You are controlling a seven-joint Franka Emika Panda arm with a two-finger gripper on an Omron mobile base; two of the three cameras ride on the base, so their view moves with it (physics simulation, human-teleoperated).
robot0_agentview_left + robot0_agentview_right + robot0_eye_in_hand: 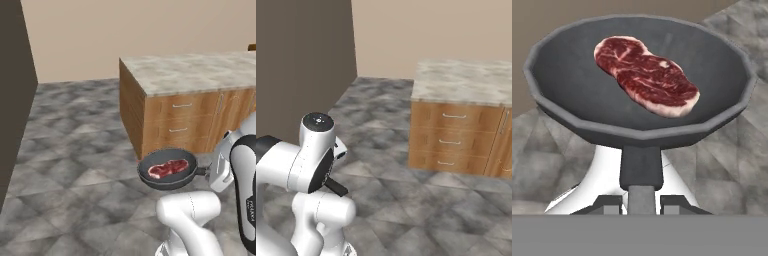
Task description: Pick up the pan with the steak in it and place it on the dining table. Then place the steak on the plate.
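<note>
The gripper [641, 204] is closed on the straight black handle of the pan [168, 169], and the pan hangs in the air above the grey tiled floor, in front of the arm. The steak [646, 75] lies flat inside the pan, a little away from the handle side. The dining table [200, 75] stands ahead and to the right, well apart from the pan and higher than it.

The step in hand seems to be the carrying of the pan to the table. To do it well, the robot should keep the pan level (a tilt forward could let the meat slide to the far rim) and lift it above the stone edge before it goes over the top. A slow motion is better, because the whole weight hangs on the end of a long handle and the pan could turn in the grip.

The pan is round, dark grey, with low sloped sides of a matte look. The steak is an oblong slab, dark red with pale veins and a pinkish border of fat. The table has a beige marbled top and wooden sides with drawers and thin metal handles.
</note>
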